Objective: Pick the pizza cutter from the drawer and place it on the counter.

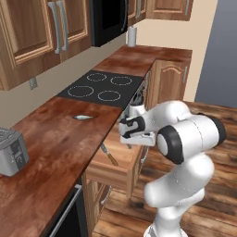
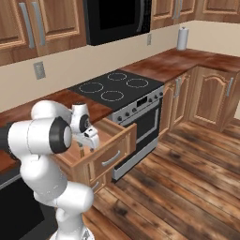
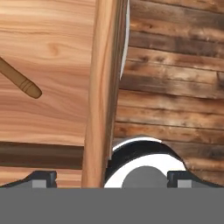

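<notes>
The gripper (image 3: pixel 109 179) hangs wide open and empty over the drawer's (image 1: pixel 121 173) front edge; the pizza cutter (image 1: pixel 109 156) lies inside, so it should shift inward before descending.

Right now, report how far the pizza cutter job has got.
Done: the drawer is pulled open. In hand: the tool hangs over the drawer's front edge, its tips wide apart and holding nothing. Left: grip the pizza cutter, which lies on the drawer floor, lift it and set it on the counter.
</notes>
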